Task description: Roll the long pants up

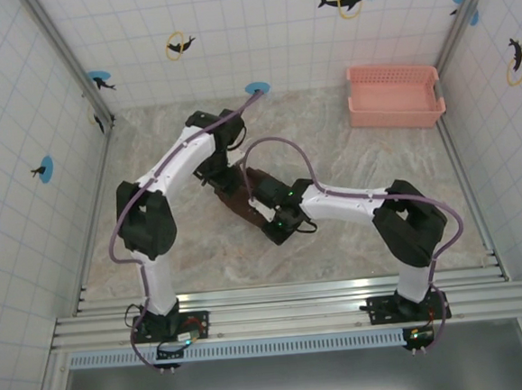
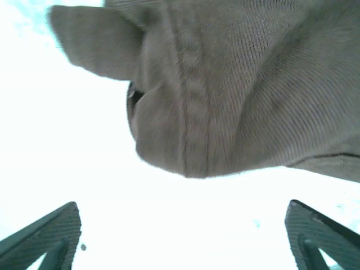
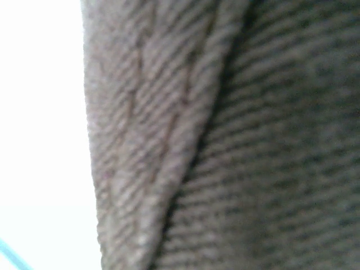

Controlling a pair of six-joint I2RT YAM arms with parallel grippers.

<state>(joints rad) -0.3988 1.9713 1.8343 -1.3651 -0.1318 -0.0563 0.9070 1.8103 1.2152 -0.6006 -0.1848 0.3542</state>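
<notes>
The long pants lie bunched into a small dark brown heap on the marble table between my two arms. My left gripper hangs over the heap's far end. In the left wrist view it is open, both dark fingers wide apart with nothing between them. A seamed fold of the pants sits just ahead of them. My right gripper is pressed against the heap's near right side. Its wrist camera is right up against ribbed brown cloth, which hides its fingers.
A pink basket stands at the back right corner of the table. Tiled walls close in the table on the left, back and right. A metal rail runs along the near edge by the arm bases.
</notes>
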